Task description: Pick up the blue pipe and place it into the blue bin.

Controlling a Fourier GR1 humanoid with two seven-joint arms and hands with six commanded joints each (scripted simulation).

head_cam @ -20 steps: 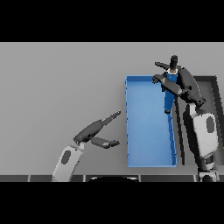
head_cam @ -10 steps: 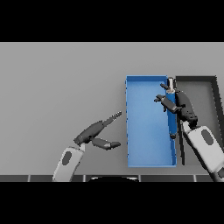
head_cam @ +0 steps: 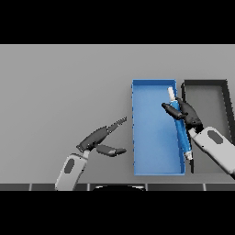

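Since a second ago, the right hand (head_cam: 187, 115) has swung the blue pipe (head_cam: 180, 121) away from the far right part of the worktop (head_cam: 59, 82), where it stood over the edge shared by the two bins, and brought it nearer and lower over the blue bin (head_cam: 153, 137). The pipe was close to upright then; now it lies slanted along the bin's right wall.

Nearest, by the worktop's near edge and left of the blue bin, the left hand (head_cam: 98, 140) hovers with fingers straight and spread and the thumb held apart. It holds nothing and has hardly shifted. It seems parked clear of the bin so that it does not hinder the placing.

Further in, the blue bin sits right of centre, its long sides running near to far. The right hand reaches in from the right, fingers curled round the upper part of the pipe. The pipe's white-capped far end points toward the bin's far right corner and its near end toward the near right corner. Held lengthways like this, it matches the bin's long side and should fit inside once let go. I cannot tell whether it already touches the floor or wall of the bin.

Just beside the blue bin, on its right, a dark bin (head_cam: 206, 94) reaches the far right area.
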